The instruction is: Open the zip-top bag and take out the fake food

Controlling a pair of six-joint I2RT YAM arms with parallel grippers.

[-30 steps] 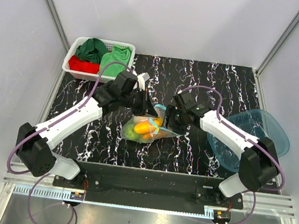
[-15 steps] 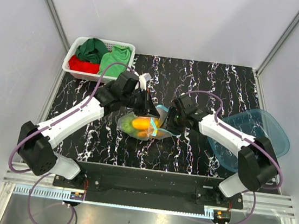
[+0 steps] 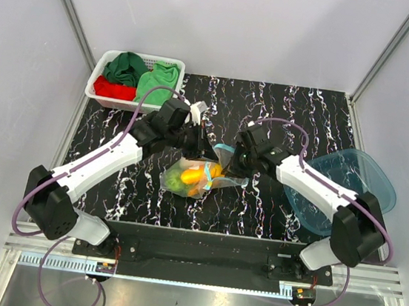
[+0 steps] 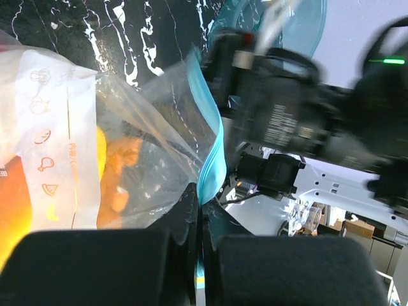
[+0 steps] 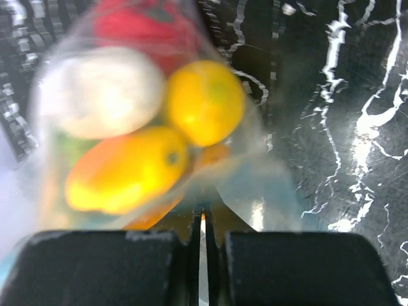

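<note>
The clear zip-top bag [image 3: 200, 176] hangs just over the dark marbled table between both arms, with the fake food [image 3: 194, 174] inside. My left gripper [image 3: 208, 154] is shut on the bag's light blue zip strip [image 4: 212, 150], which is pinched between its jaws [image 4: 201, 196]. My right gripper [image 3: 227, 169] is shut in the bag's open mouth. In the right wrist view, a yellow round piece [image 5: 205, 102], an orange-yellow piece [image 5: 124, 171], a pale white one [image 5: 102, 92] and a red one [image 5: 137, 22] lie behind the plastic.
A white basket [image 3: 99, 83] with red and green folded cloths stands at the back left. A translucent teal tub [image 3: 369, 181] sits at the right edge, under the right forearm. Grey walls enclose the table.
My right gripper has gone from open to shut in the bag's mouth, lower than the left gripper. The bag has shifted slightly between the two grippers; the left grip is unchanged.
</note>
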